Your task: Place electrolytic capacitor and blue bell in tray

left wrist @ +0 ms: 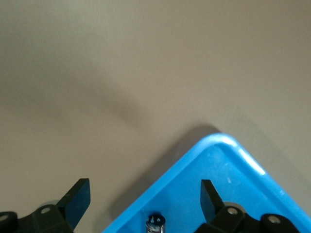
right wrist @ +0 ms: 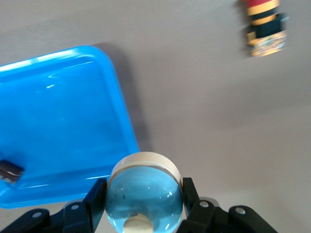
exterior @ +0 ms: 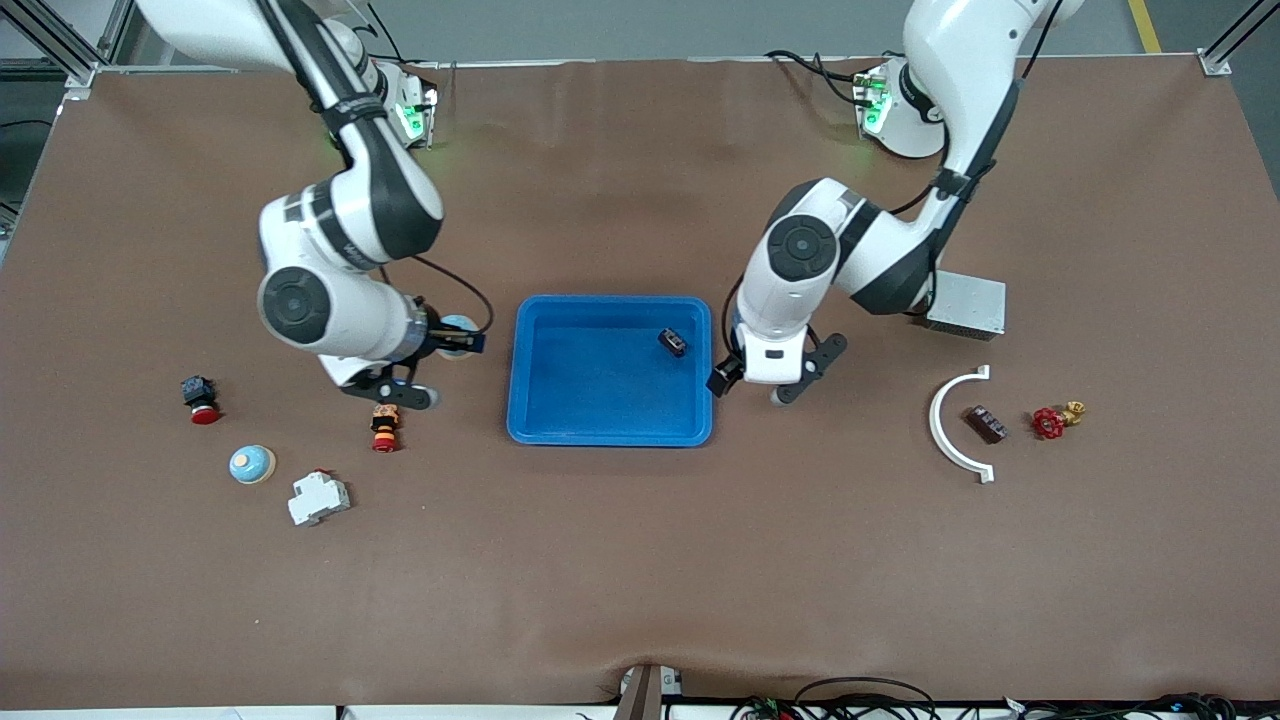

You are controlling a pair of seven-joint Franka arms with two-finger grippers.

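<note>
Right hand [right wrist: 141, 206], gripping the dome-shaped blue bell [right wrist: 144, 194], is hovering just beside the shallow bright-blue plastic tray [exterior: 520, 370], toward the right arm's end; left hand [exterior: 763, 380] is hanging wide open over the tray's rim.

A grey metal box [exterior: 966, 304], white curved bracket [exterior: 953, 424] and red valve [exterior: 1050, 422] lie on the brown table [exterior: 640, 560].

Front view: taken from high across the table [exterior: 640, 580], facing both arm bases and showing the whole tabletop from far. Left wrist view: taken from just above the left gripper [left wrist: 146, 199], looking down very near onto one corner of the blue tray [left wrist: 228, 165] and the bare table beside it. Right wrist view: looking down past the right gripper [right wrist: 144, 204] from a little higher, sharing the same tray with both other views and a red-and-yellow push button [right wrist: 265, 24] with the front view only.
</note>
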